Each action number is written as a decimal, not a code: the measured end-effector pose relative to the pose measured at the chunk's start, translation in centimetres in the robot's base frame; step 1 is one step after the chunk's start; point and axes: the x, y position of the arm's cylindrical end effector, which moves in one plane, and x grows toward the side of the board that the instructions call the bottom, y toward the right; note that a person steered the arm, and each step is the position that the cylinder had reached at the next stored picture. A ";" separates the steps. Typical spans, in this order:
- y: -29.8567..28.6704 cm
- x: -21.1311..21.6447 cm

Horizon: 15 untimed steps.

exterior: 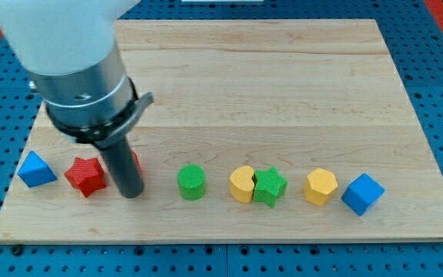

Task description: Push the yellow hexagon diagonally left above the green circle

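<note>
The yellow hexagon (321, 186) sits near the view's bottom right, between a green star (269, 186) and a blue cube (362, 194). The green circle (191, 182) lies left of centre in the same row. My tip (131, 192) is left of the green circle, just right of a red star (85, 175), far from the yellow hexagon. A second red block (135, 163) is mostly hidden behind the rod.
A yellow half-round block (241, 184) touches the green star's left side. A blue triangle block (35, 169) lies at the far left. The blocks form a row along the wooden board's (268, 85) bottom edge. The arm's body covers the top left.
</note>
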 end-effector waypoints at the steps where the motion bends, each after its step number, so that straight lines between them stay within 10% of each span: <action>1: -1.2 -2.9; 3: -0.2 -6.3; 6: 31.1 -5.3; 7: 39.0 2.3; 8: 36.8 6.3; 11: 23.1 0.0; 15: 20.5 -5.0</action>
